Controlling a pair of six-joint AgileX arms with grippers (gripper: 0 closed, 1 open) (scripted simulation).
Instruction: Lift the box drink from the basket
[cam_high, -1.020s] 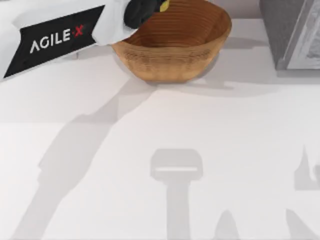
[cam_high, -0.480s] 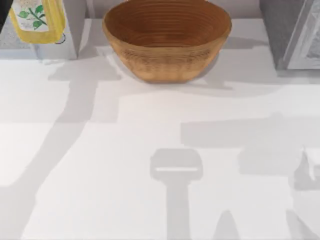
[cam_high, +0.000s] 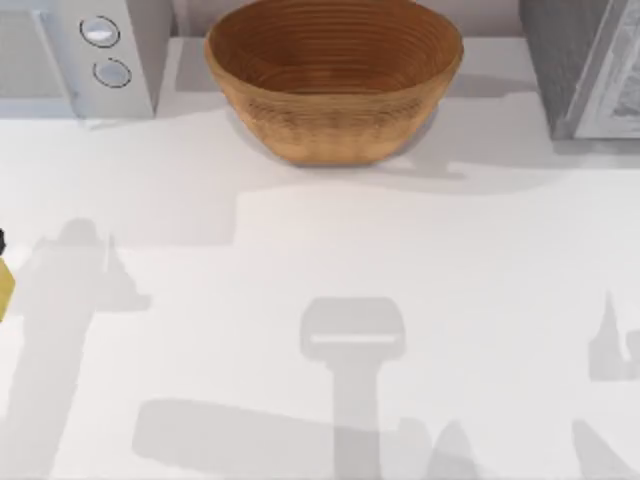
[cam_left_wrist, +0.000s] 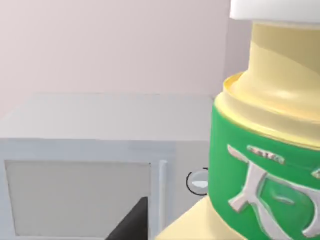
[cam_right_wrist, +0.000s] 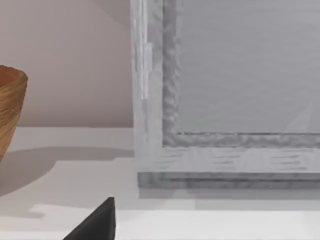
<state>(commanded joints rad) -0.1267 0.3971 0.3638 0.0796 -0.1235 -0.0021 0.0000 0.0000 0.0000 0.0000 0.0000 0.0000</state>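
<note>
My left fingers (cam_left_wrist: 135, 225) seem clamped on the box drink (cam_left_wrist: 265, 150), which since half a second ago has swung from the back-left down to the tabletop's (cam_high: 320, 260) left edge, clear of the basket (cam_high: 333, 80); the lift looks done.

A kitchen-like setting is suggested. A plain white counter (cam_high: 320, 260) is backed by a pale wall, and a white microwave (cam_high: 75, 55) with two round knobs is seen at the upper left of the top view. A woven basket (cam_high: 335, 85) is placed beside it.
</note>
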